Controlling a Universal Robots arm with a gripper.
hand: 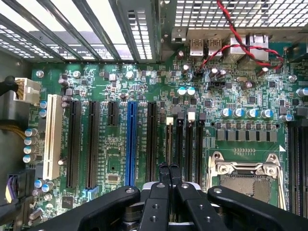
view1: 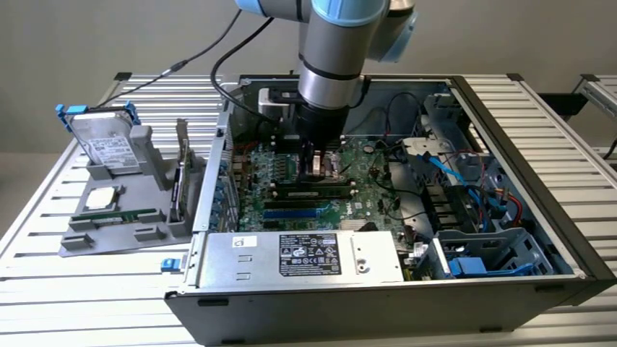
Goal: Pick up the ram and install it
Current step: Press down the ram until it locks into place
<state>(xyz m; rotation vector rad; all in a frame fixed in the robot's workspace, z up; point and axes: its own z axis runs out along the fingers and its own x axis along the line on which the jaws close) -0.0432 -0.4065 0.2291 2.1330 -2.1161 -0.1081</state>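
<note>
The ram [view1: 311, 192], a green stick with black chips, stands edge-up in a memory slot on the motherboard [view1: 289, 170] inside the open computer case. In the wrist view the ram [hand: 169, 142] shows as a thin line in the leftmost of the black slots beside the processor socket [hand: 245, 180]. My gripper [view1: 316, 176] hangs straight down over the stick's middle. Its black fingers [hand: 162, 169] are shut together, tips right at the stick's upper edge; I cannot tell whether they press on it. A second green stick [view1: 115, 216] lies on the grey holder outside the case.
The grey holder [view1: 92, 242] at the exterior view's left also carries a silver processor chip [view1: 101, 198] and a hard drive in a blue frame [view1: 101, 141]. The power supply [view1: 299, 254], cables [view1: 463, 181] and drive cages [view1: 492, 253] crowd the case around the board.
</note>
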